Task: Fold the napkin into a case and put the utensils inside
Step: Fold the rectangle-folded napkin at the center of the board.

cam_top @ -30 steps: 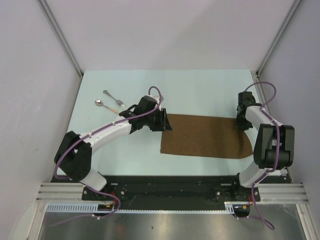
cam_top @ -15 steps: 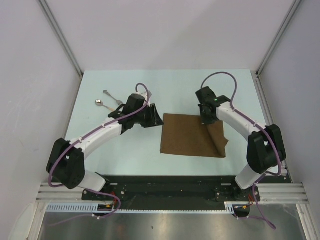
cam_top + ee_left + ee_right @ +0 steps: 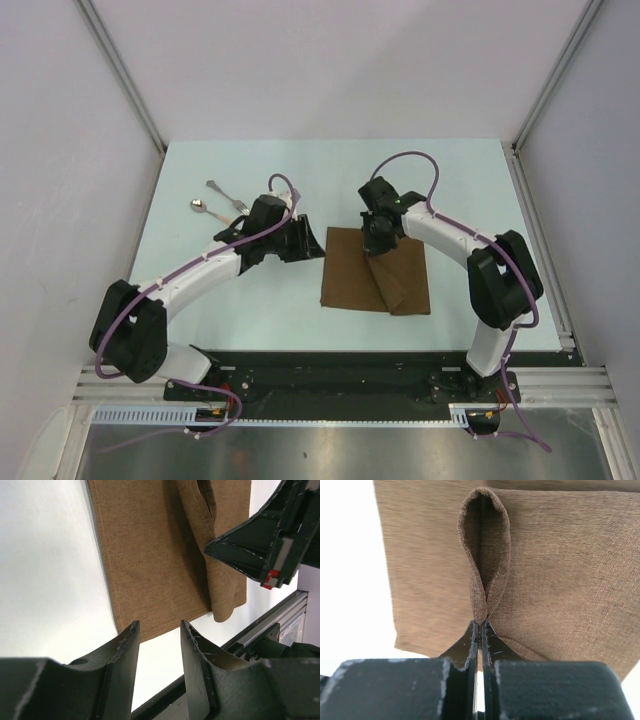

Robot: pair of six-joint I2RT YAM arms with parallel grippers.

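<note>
- Our right gripper (image 3: 480, 622) is clamped tight on a pinched loop of the napkin (image 3: 560, 570), mid-frame in the top view.
- Our left gripper (image 3: 159, 630) hangs part-open and empty beside the napkin's left edge.
- The fork (image 3: 228, 196) and spoon (image 3: 200, 206) lie upper left.
- Risk: if we let go askew, the fold will land crooked.

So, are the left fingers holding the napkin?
No, the left fingers are apart with nothing between them; the napkin lies beyond.
</note>
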